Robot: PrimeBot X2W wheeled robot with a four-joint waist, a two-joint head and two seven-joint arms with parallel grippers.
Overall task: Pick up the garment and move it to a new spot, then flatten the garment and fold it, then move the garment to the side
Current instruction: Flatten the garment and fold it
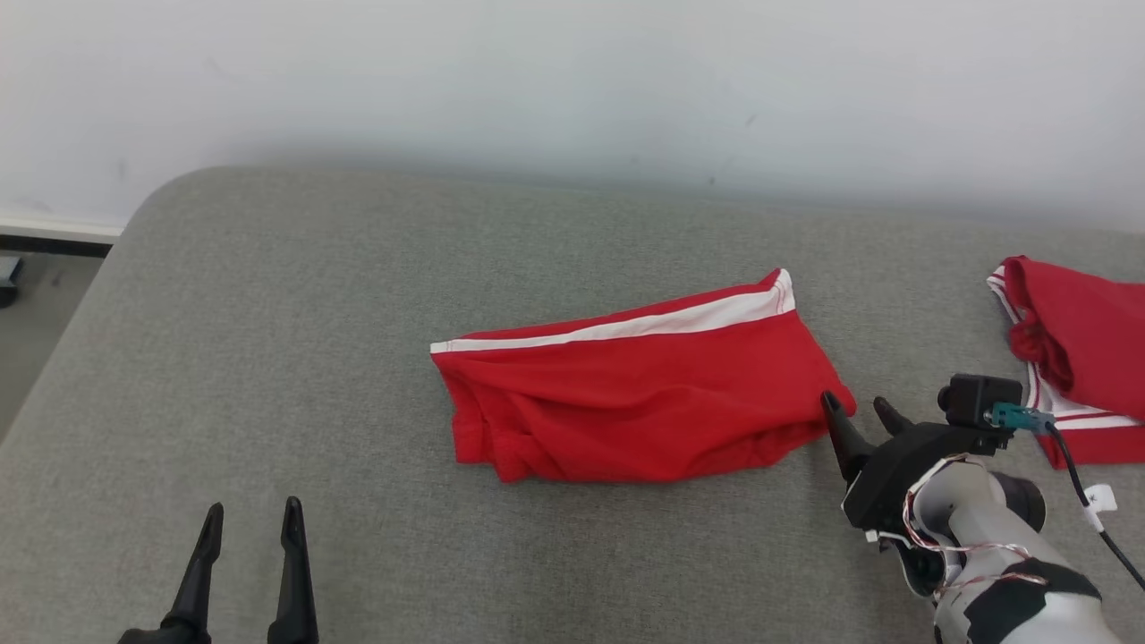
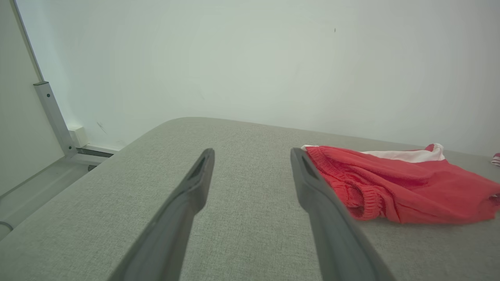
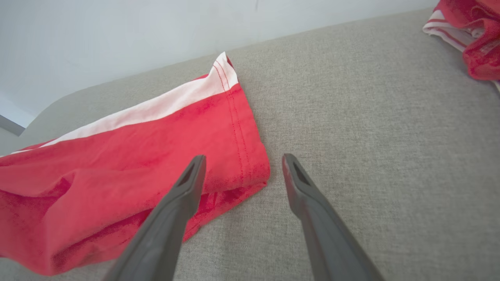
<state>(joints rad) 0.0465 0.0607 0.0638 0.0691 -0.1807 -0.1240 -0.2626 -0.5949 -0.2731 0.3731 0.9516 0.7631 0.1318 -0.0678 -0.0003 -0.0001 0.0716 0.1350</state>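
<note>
The garment [image 1: 635,394] is a pair of red shorts with a white side stripe, folded lengthwise and lying in the middle of the grey padded table [image 1: 268,358]. It also appears in the left wrist view [image 2: 402,187] and the right wrist view [image 3: 129,164]. My right gripper [image 1: 857,413] hovers open at the garment's right hem corner, one finger over the cloth edge, nothing clamped; its fingers [image 3: 183,195] straddle that corner. My left gripper [image 1: 252,528] stands open at the lower left, well clear of the garment, fingers [image 2: 195,183] over bare table.
A second red garment with white stripes [image 1: 1073,358] lies bunched at the table's right edge, also seen at the top right of the right wrist view [image 3: 468,35]. A pale wall runs behind the table. The floor and a metal frame [image 2: 54,121] lie beyond the table's left edge.
</note>
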